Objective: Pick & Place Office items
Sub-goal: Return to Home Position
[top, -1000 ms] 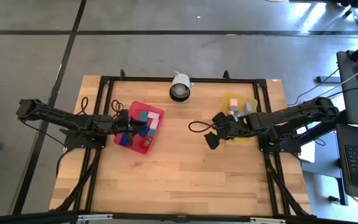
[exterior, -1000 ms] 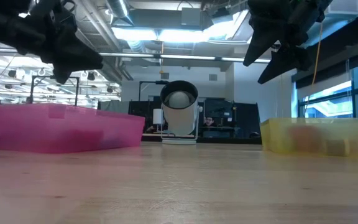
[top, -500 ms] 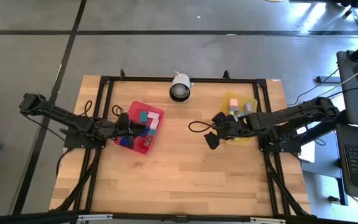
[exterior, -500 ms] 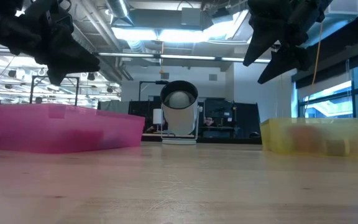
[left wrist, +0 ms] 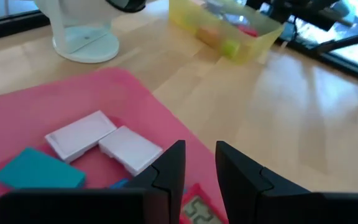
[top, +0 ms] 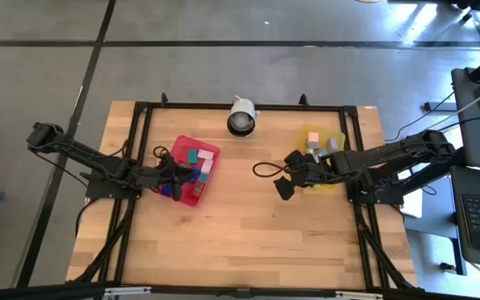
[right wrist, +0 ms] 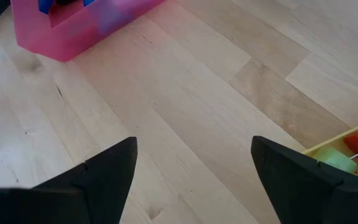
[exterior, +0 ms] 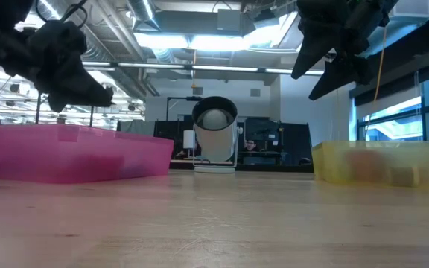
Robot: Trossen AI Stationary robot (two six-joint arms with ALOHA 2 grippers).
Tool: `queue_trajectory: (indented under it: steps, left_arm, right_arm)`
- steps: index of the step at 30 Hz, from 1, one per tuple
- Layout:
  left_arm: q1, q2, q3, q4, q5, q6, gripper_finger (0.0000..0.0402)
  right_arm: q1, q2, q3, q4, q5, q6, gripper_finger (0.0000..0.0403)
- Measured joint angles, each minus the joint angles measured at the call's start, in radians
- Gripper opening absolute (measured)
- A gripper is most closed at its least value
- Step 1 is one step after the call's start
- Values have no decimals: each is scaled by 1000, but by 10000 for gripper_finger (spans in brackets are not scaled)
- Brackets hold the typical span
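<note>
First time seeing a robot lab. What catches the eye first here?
A red tray holding small coloured pieces sits on the left of the table, the left gripper above it. Opposite, the right gripper hangs wide open over bare wood beside a yellow tray.

Robotics lab: ceiling ducts [exterior: 179,53], concrete floor [top: 223,71].

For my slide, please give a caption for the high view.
Left gripper above the red tray; right gripper open beside the yellow tray.
</note>
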Motion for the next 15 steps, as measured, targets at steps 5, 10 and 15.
queue_trajectory:
  steps: [5,10,15]
  left_arm:
    - [0,0,0,-34,2,21,84]
    - [0,0,0,-38,2,23,84]
    - [0,0,0,-37,13,23,84]
  right_arm:
    - [0,0,0,0,0,0,317]
    - [0,0,0,0,0,0,317]
    - [0,0,0,0,0,0,317]
